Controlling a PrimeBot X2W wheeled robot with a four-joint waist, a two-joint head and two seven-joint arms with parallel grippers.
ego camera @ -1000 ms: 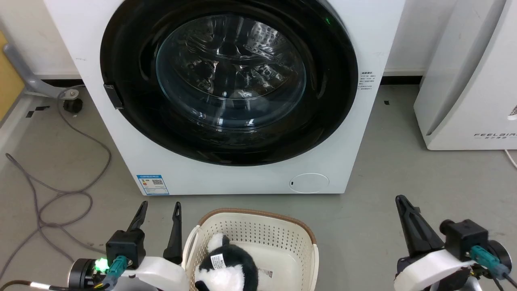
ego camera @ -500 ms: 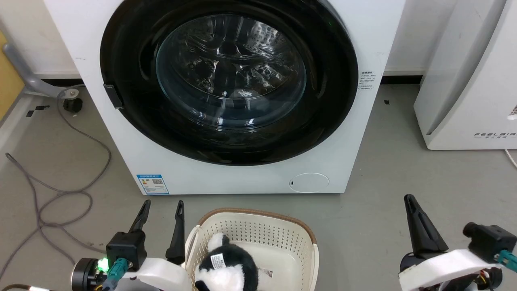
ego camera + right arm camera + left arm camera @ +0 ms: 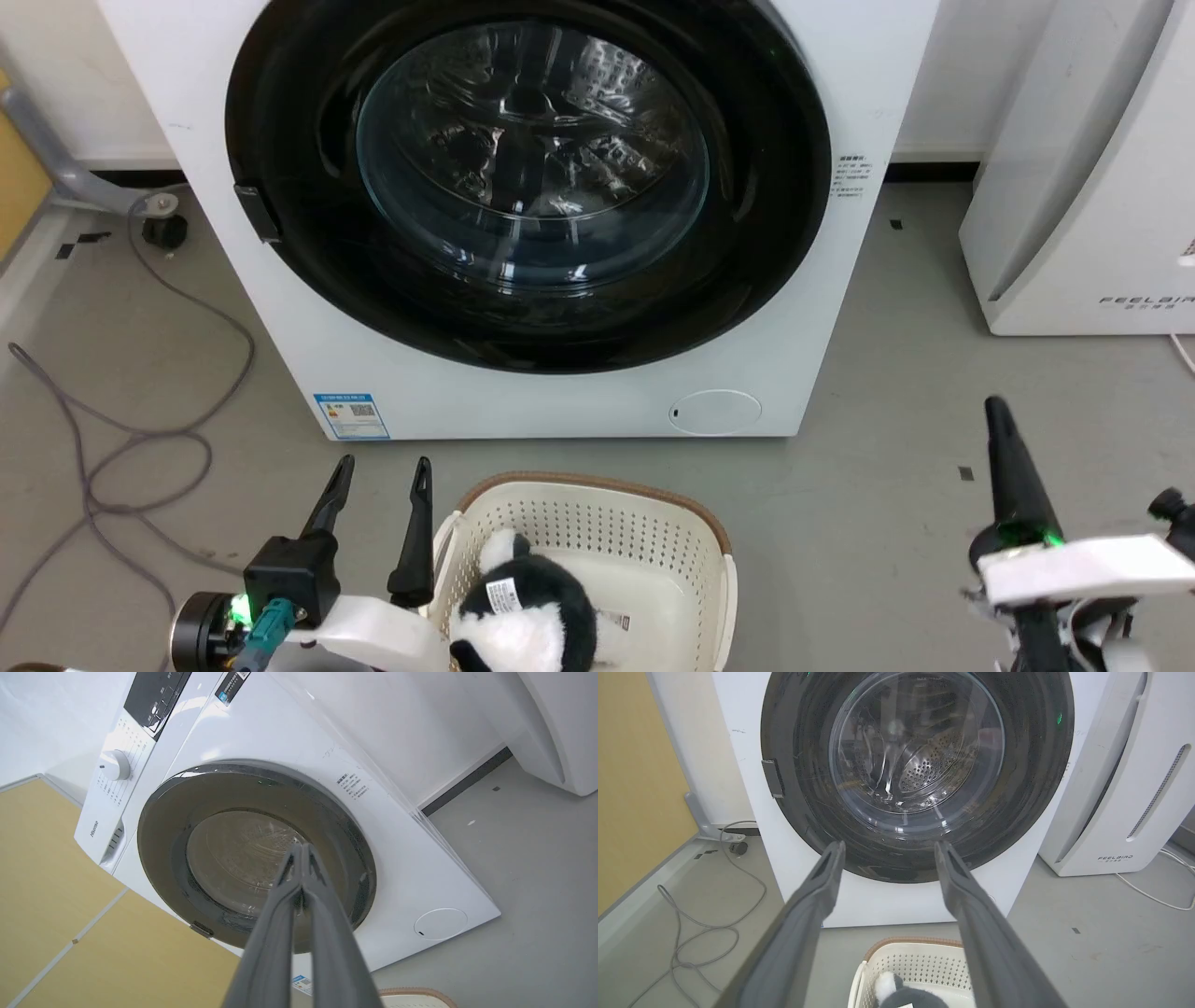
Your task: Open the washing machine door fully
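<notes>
Bottom centre, a cream basket holds a black-and-white plush toy, the spread left end effector just beside it, the right end effector, fingers pressed together, lower right; beyond, upper centre, the washing machine door sits shut.

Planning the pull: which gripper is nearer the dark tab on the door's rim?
Left. The left gripper sits below the tab; right gripper lies far across, beyond the whole door.

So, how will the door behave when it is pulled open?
The door looks rigid and should swing as one piece, likely hinged opposite the tab on its left edge. Its glossy black ring seems slippery to grip. The bulging glass probably makes it heavy.
</notes>
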